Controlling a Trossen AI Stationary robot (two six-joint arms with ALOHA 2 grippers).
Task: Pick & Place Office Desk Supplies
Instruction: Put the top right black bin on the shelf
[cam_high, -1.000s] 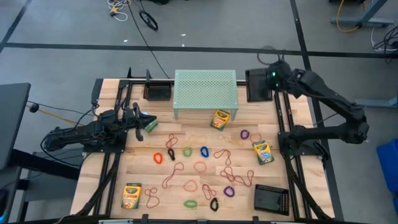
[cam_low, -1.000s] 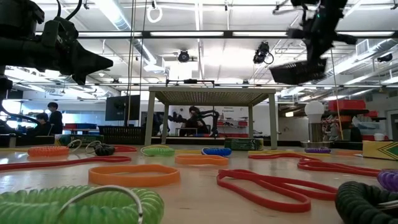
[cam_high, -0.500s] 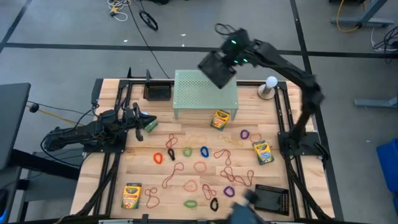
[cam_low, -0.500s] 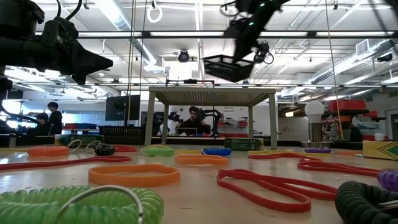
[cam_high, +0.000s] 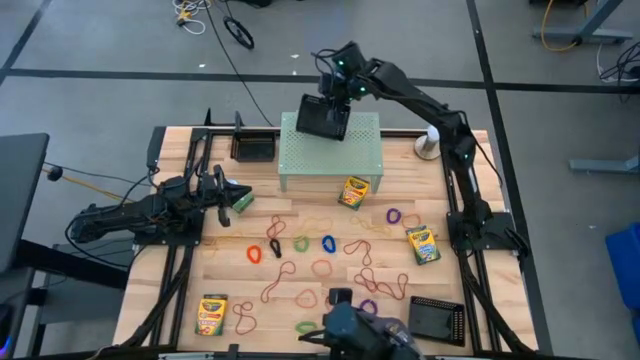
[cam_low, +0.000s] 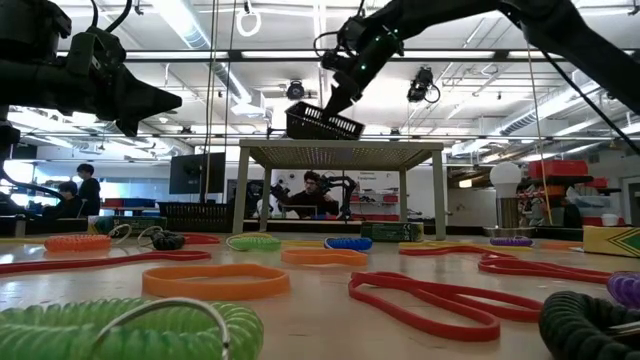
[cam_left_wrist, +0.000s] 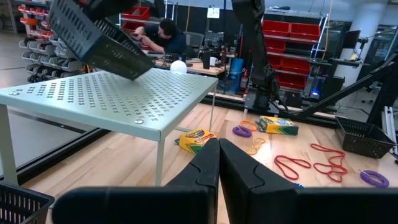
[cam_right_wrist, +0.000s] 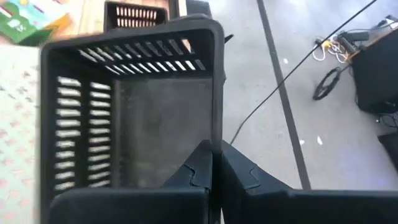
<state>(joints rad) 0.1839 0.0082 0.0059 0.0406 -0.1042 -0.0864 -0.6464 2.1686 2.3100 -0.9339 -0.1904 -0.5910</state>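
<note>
right gripper (cam_high: 334, 88) clamped on black mesh tray (cam_high: 322, 118) (tilted) over riser (cam_high: 345, 150) far-left corner | left gripper (cam_high: 237, 196) closed, holding nothing, table's left edge | 4 crayon boxes (cam_high: 354, 191), rubber bands (cam_high: 320, 267) on table (cam_high: 404, 187)

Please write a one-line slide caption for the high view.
Right tool carries a black mesh tray above the pale green riser; left tool waits at the table's left.

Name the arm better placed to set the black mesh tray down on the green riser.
Right. The right gripper is shut on the black mesh tray, tilted just above the green riser. The left gripper is shut, raised at the table's left.
</note>
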